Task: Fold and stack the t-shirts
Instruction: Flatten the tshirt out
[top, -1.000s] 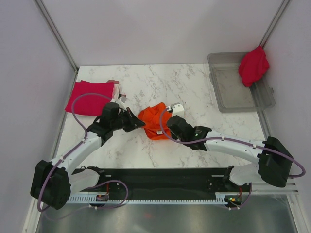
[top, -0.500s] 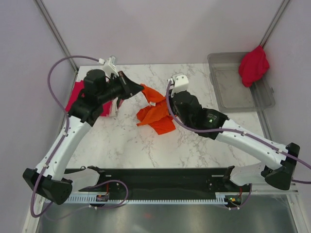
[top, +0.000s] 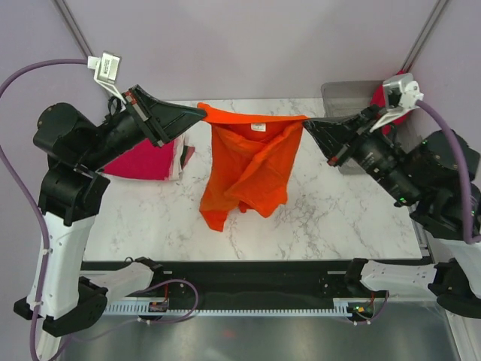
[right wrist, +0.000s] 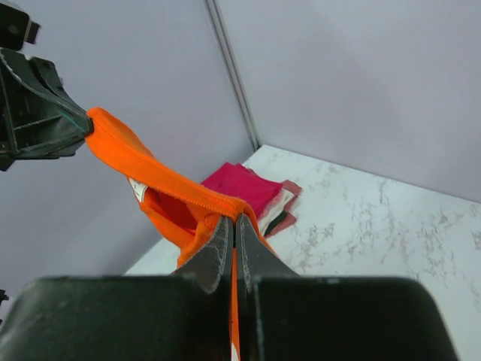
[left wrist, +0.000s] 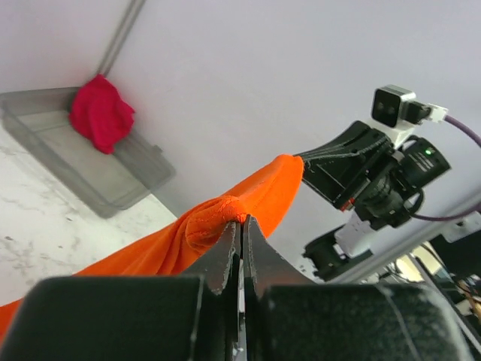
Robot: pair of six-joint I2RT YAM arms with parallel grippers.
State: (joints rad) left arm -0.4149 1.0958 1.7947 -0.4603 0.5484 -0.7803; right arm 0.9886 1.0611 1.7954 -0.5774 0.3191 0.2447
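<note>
The bright orange cloth t-shirt (top: 248, 162), judged limp and light, is hung by its top edge, whose ends are clamped in the left gripper (top: 201, 113) and right gripper (top: 307, 122), and these corners are judged the best holds.

Heap at mid-table gone: orange t-shirt (top: 248, 169) now lifted and spread, top edge pulled taut, body hanging in loose folds over the marble table (top: 338, 218). Left gripper (top: 201, 113) has risen and shifted slightly left, right gripper (top: 308, 122) slightly right. Both sat close together at the heap before, now well apart
</note>
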